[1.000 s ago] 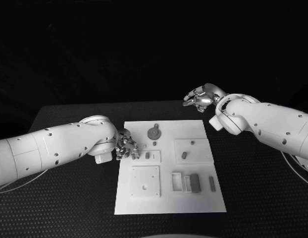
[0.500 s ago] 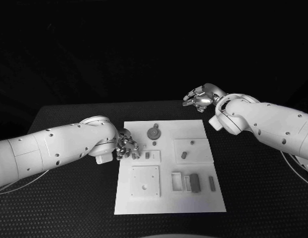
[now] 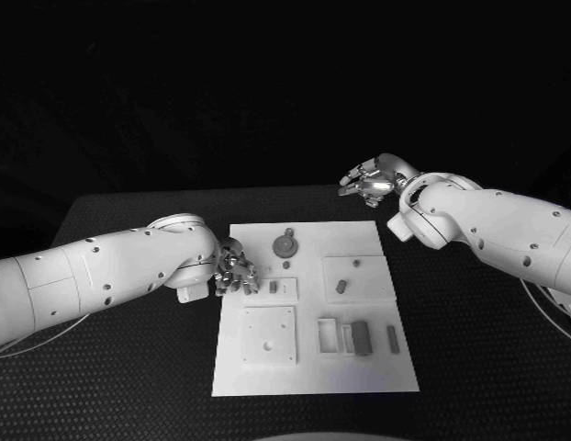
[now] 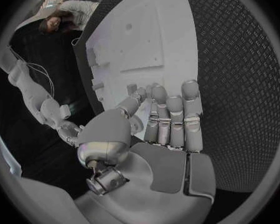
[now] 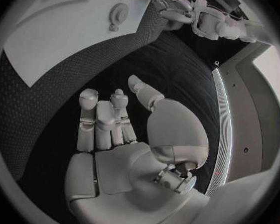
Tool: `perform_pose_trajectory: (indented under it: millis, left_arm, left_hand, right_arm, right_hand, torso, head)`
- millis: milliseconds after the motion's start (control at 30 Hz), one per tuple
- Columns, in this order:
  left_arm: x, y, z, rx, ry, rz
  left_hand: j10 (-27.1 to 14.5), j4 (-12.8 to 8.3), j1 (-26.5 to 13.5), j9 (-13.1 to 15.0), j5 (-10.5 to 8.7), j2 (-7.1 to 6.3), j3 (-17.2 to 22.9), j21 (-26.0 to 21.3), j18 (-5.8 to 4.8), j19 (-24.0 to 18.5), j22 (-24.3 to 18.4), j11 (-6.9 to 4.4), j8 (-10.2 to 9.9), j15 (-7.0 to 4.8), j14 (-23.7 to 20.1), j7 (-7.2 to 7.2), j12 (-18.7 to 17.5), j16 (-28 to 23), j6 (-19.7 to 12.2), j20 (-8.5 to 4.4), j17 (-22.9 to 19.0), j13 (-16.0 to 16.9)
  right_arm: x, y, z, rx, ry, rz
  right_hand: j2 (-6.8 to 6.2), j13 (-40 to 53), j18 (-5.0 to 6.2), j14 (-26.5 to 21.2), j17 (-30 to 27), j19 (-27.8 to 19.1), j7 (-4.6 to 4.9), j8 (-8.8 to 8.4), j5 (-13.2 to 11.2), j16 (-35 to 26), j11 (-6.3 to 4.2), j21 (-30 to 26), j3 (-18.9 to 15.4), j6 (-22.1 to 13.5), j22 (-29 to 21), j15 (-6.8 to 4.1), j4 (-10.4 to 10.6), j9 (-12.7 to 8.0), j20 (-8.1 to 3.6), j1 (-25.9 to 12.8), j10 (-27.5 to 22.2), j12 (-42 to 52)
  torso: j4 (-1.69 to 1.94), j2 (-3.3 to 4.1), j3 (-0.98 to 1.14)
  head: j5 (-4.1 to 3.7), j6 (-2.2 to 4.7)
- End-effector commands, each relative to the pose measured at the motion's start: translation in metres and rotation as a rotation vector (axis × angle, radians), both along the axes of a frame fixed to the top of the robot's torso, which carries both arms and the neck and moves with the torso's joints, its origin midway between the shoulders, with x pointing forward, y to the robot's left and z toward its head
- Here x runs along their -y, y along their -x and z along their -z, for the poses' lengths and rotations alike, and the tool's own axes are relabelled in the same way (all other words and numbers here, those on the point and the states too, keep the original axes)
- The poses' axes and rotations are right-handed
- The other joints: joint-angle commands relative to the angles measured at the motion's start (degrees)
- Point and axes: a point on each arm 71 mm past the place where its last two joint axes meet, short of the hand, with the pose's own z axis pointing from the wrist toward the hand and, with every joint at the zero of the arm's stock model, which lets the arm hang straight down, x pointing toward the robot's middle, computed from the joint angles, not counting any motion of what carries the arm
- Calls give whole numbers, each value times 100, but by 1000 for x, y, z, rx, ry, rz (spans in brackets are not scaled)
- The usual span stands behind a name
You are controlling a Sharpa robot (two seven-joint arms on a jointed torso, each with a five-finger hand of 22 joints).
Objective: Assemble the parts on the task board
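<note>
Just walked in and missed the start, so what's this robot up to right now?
It's at a black table with a white task board carrying small grey parts. The left hand seems to hold a small part; the right hand is empty. The left hand is at the board's left edge, beside the parts there. The right hand is raised beyond the board's far right corner, fingers apart.

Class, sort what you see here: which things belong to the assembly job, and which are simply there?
Part of the job:
- task board
- round part at its far end
- long parts at its near end
- left robot hand, at the board's edge, seemingly holding a small part
- right robot hand, beyond the board, holding nothing

Simply there:
- black table
- cables under the right arm
</note>
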Motion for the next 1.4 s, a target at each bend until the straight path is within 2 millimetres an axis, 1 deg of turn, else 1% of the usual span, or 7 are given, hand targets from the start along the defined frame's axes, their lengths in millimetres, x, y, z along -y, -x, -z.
perform_pose_trajectory:
  millis: [33,600,700,800,967,1167,1400]
  left_arm:
    - [1,2,2,-19,-24,23]
    - [3,1,1,11,-12,8]
    - [5,1,0,16,-7,8]
    - [7,1,0,17,-3,14]
    - [14,1,3,22,-2,29]
    - [18,4,9,28,-9,45]
    - [19,4,9,38,-24,61]
  left_hand:
    - [77,-8,109,245,21,150,44,38,111,82,130,-54,85,-216,168,15,40,22,43,-164,6,6]
    - [74,0,95,249,13,137,41,50,107,85,129,-53,77,-218,168,17,51,29,33,-168,6,11]
    - [85,16,59,253,-15,98,18,69,104,101,127,-52,67,-219,179,20,74,47,26,-175,10,21]
    - [123,67,-39,281,-26,-8,-58,115,109,147,126,-74,97,-236,214,-5,124,94,96,-196,26,44]
    - [175,124,-69,302,-17,-67,-65,167,121,195,128,-114,124,-273,257,-46,178,148,184,-226,47,70]
    - [274,113,-62,317,58,-42,-22,265,126,271,133,-171,151,-330,345,-104,247,220,315,-263,76,100]
    - [348,63,-80,337,255,-44,13,361,123,332,133,-208,167,-368,416,-141,294,272,404,-286,98,121]
  right_arm:
    - [-2,1,1,-6,-1,-15]
    - [-2,1,1,-7,-2,-15]
    - [-1,1,1,-7,-2,-14]
    - [-2,1,1,-7,-2,-16]
    - [-3,1,1,-7,-3,-17]
    - [-3,1,1,-9,-5,-18]
    - [-3,2,1,-10,-6,-19]
  right_hand:
    - [44,-7,258,-43,10,-9,69,-18,12,-12,0,-8,-39,-31,74,-7,-7,7,-32,-37,-54,24]
    - [45,-10,258,-44,10,-10,69,-19,13,-12,0,-8,-39,-31,74,-6,-6,7,-31,-41,-55,26]
    - [45,-10,258,-44,10,-10,69,-19,13,-12,0,-8,-39,-31,74,-6,-6,8,-31,-41,-55,26]
    - [45,-10,258,-44,10,-10,69,-19,13,-12,0,-8,-39,-31,74,-6,-6,8,-31,-41,-56,27]
    - [45,-11,258,-44,10,-10,69,-19,13,-13,0,-8,-39,-32,74,-6,-6,8,-31,-41,-56,27]
    - [46,-12,258,-44,10,-10,69,-19,13,-13,0,-8,-39,-32,74,-6,-5,8,-31,-43,-57,27]
    - [48,-13,258,-45,10,-10,69,-19,13,-13,0,-8,-39,-32,74,-6,-5,8,-31,-45,-57,28]
  torso:
    - [1,0,-1]
    - [0,-1,-2]
    - [-1,0,0]
    - [1,-1,2]
    - [-3,3,0]
    - [-19,4,3]
    - [-4,-1,6]
  head:
    - [2,-3]
    - [11,0]
    - [14,-8]
    - [13,-20]
    - [18,-20]
    - [14,-31]
    - [-4,-39]
